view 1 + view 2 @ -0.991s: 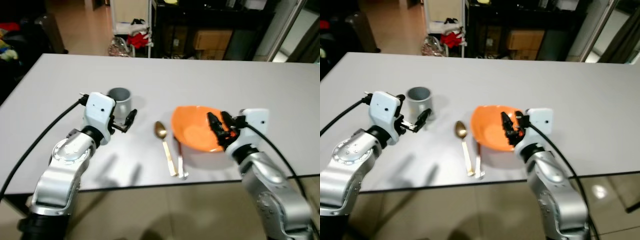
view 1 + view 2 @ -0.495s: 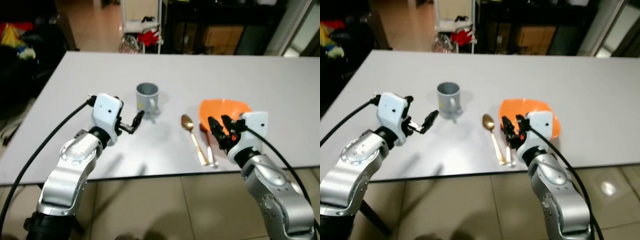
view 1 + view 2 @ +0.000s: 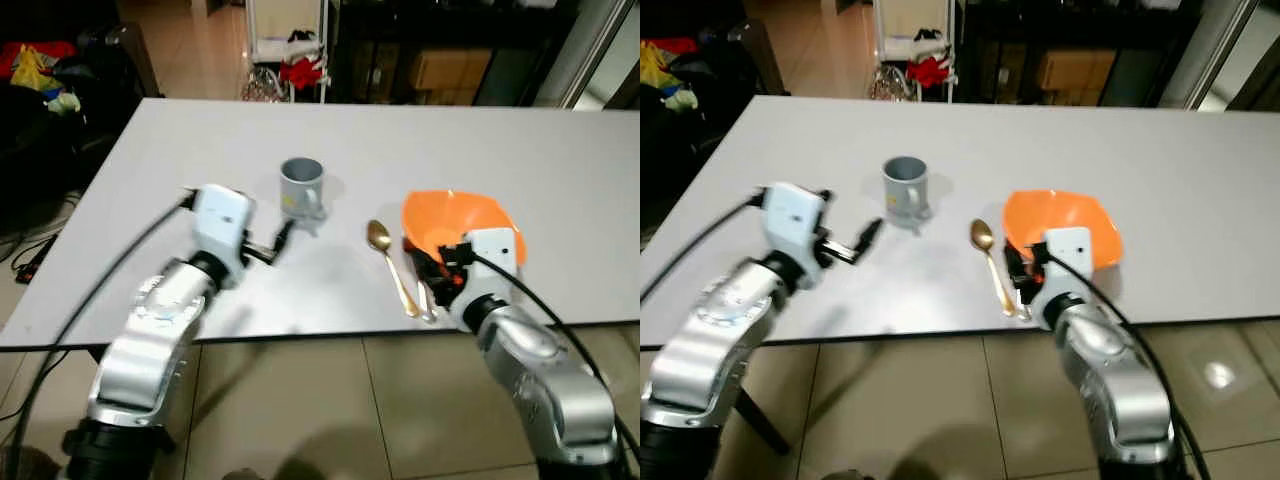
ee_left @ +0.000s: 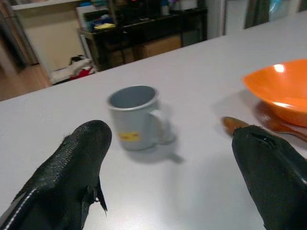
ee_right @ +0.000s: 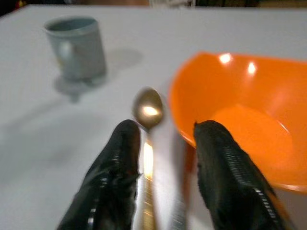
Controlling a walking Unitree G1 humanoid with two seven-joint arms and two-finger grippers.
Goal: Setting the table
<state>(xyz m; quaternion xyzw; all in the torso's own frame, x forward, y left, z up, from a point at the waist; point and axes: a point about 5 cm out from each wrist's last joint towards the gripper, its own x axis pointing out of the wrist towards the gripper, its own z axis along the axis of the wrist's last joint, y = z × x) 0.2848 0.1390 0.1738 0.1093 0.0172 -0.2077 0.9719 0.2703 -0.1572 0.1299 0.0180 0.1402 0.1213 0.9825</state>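
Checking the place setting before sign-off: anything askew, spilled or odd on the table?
Nothing spilled or damaged. The grey mug stands upright, the orange bowl sits level, and the gold spoon lies beside the bowl with a second silver utensil close alongside it, near the table's front edge.

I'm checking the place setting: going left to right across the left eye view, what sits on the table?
Grey mug → gold spoon → orange bowl. A silver utensil lies beside the spoon, but the right gripper overlaps it, so I leave it out of the order.
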